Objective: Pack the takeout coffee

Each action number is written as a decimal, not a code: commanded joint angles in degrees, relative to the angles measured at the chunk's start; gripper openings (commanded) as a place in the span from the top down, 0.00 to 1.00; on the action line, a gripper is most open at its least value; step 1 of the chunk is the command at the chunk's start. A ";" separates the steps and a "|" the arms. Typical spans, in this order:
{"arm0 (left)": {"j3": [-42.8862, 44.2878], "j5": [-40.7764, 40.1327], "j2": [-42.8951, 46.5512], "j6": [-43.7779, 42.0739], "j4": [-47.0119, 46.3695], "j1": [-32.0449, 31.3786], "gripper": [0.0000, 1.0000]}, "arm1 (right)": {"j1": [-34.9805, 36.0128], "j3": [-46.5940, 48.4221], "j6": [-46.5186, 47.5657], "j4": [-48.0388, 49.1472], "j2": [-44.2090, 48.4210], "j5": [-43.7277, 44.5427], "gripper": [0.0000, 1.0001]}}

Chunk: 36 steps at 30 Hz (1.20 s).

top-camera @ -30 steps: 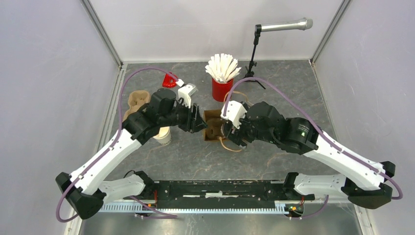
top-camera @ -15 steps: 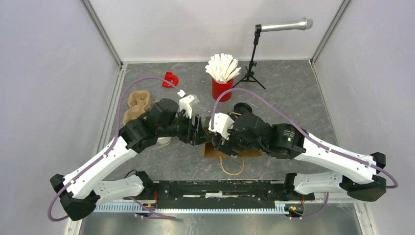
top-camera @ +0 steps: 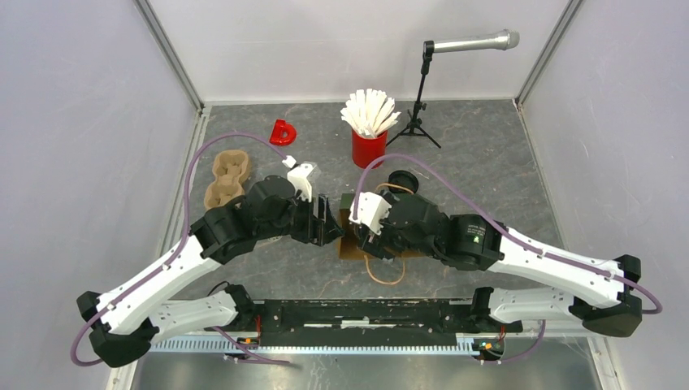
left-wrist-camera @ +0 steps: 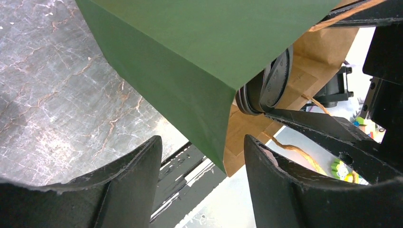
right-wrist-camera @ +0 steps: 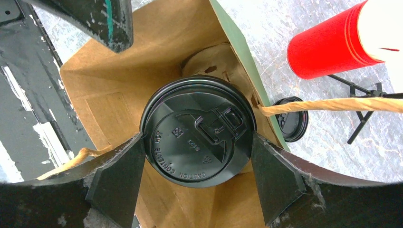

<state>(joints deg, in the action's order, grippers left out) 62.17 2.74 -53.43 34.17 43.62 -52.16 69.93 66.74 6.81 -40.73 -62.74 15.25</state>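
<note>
One lidded cup (right-wrist-camera: 197,130) hangs inside the open paper bag (right-wrist-camera: 114,95), brown within and green outside, in the middle of the tabletop (top-camera: 487,154). The right pincer (right-wrist-camera: 196,142) reaches down into the bag and is closed on this cup, one finger touching each side at the height of the black lid. From above only the lid shows; the white wall of the cup is hidden under it.

The left pincer (left-wrist-camera: 202,142) is at the bag's near corner. Its fingers (left-wrist-camera: 138,175) stand wide apart with the green edge of the bag between them, and I cannot tell if either finger touches the paper. Past this edge the cup's lid is seen from the side.

A loose black lid (right-wrist-camera: 291,126) lies flat on the tabletop just beside the bag, and the twine handle (right-wrist-camera: 332,105) of the bag runs above it. The red cup (right-wrist-camera: 328,47) stands further back, cut off by the frame. The pulp carrier (top-camera: 226,175) lies well apart on the left. In the top view both arms cover most of the bag.
</note>
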 commanded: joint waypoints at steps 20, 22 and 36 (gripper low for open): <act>-3.84 2.49 1.17 0.22 -5.17 -0.74 0.93 | 5.57 -5.86 11.46 8.16 2.80 7.53 0.15; -3.49 3.44 0.75 -0.20 -5.45 -0.73 0.95 | 5.57 -6.50 14.96 7.73 2.99 7.00 0.14; -4.62 5.38 0.52 -0.15 -6.19 -0.75 0.82 | 5.17 -7.70 25.90 9.24 -4.33 1.97 0.12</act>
<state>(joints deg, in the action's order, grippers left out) 57.45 6.74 -52.99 34.92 39.07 -52.64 75.26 59.31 28.93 -34.35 -66.24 18.65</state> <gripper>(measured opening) 0.105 0.876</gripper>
